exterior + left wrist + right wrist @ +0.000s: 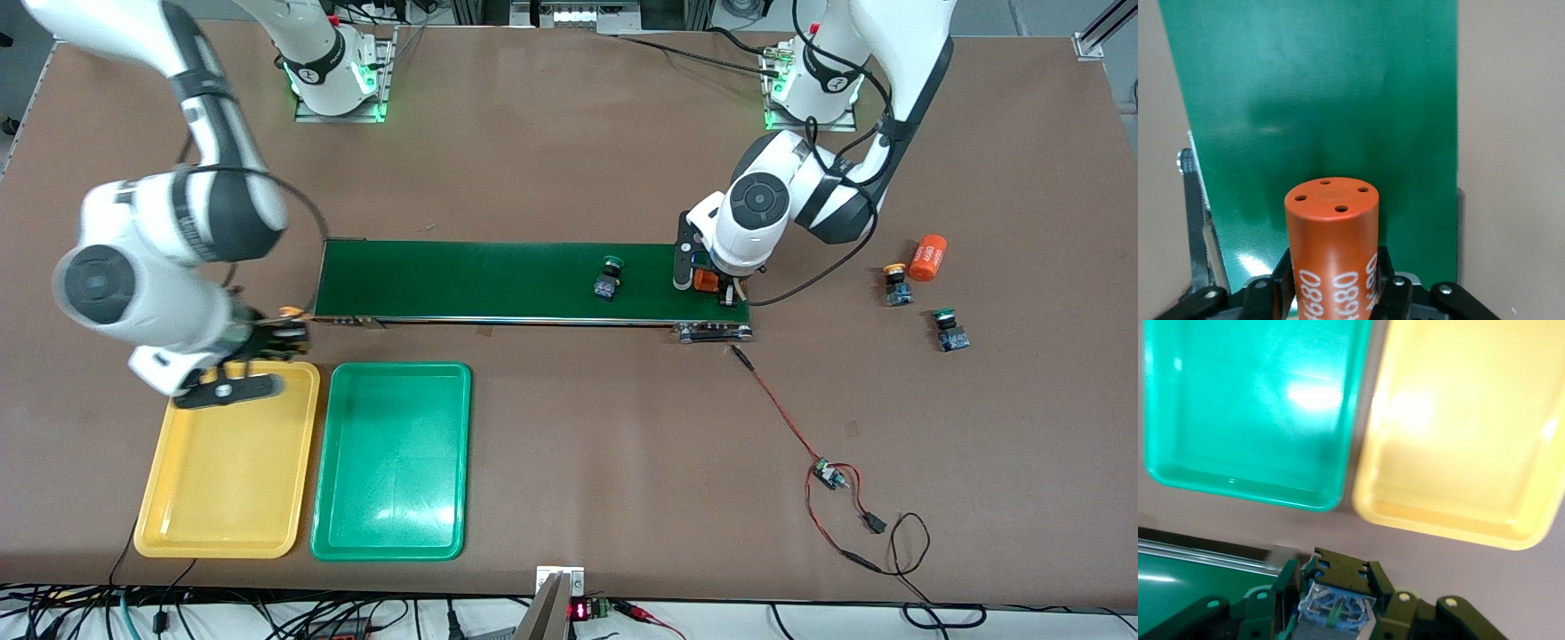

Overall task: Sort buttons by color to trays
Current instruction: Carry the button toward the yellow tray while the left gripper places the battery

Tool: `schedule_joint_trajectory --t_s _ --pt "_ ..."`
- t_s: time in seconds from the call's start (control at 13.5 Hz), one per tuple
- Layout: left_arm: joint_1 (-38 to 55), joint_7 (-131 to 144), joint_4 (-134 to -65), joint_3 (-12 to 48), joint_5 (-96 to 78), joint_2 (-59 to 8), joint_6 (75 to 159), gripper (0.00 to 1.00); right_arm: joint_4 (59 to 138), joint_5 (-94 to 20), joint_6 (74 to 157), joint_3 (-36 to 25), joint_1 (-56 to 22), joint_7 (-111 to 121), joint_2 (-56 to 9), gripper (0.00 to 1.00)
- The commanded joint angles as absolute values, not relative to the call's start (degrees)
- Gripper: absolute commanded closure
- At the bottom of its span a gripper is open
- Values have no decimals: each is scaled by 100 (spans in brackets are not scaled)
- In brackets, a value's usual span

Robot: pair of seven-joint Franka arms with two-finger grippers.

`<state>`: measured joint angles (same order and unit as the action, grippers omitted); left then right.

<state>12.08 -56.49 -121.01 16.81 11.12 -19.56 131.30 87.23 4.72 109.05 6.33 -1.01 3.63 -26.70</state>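
Note:
My right gripper (276, 336) hangs over the yellow tray's (222, 480) rim by the belt's end, shut on a button (289, 313) with a yellow-orange cap. In the right wrist view its black-and-blue body (1338, 610) sits between the right gripper's (1336, 587) jaws, above the table strip next to the yellow tray (1458, 433) and green tray (1251, 407). The green tray (391, 480) lies beside the yellow one. A green-capped button (609, 276) lies on the belt. My left gripper (722, 292) is shut on an orange cylinder (706, 280) over the belt's other end; the cylinder (1331, 240) fills the left gripper's (1333, 287) jaws.
The long dark-green conveyor belt (489, 280) runs across the middle of the table. At the left arm's end of the table lie a yellow-capped button (896, 284), a green-capped button (949, 329) and a second orange cylinder (927, 257). A small circuit board with red wires (831, 476) lies nearer the front camera.

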Motion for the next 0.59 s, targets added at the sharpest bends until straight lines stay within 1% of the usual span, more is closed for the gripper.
schedule_joint_trajectory --t_s 0.0,0.15,0.22,0.37,0.52 --pt "1266 -5089 -12199 1696 1266 -1838 13114 0 8763 597 11317 729 367 1236 -2759 93" --pt "1222 -5089 -12156 1705 1213 -1505 13009 0 8763 737 11662 721 474 1607 -2961 93" --pt "1135 -5089 -12129 1705 1178 -1294 12712 0 8763 930 11820 721 527 1695 -3066 93" --pt "531 -5106 -12015 1696 1125 -1020 12411 0 8771 1282 12311 721 632 1714 -3303 93" --pt "-77 -5194 -11918 1539 1151 -1037 12323 0 8771 1371 12628 721 772 1731 -3532 92"
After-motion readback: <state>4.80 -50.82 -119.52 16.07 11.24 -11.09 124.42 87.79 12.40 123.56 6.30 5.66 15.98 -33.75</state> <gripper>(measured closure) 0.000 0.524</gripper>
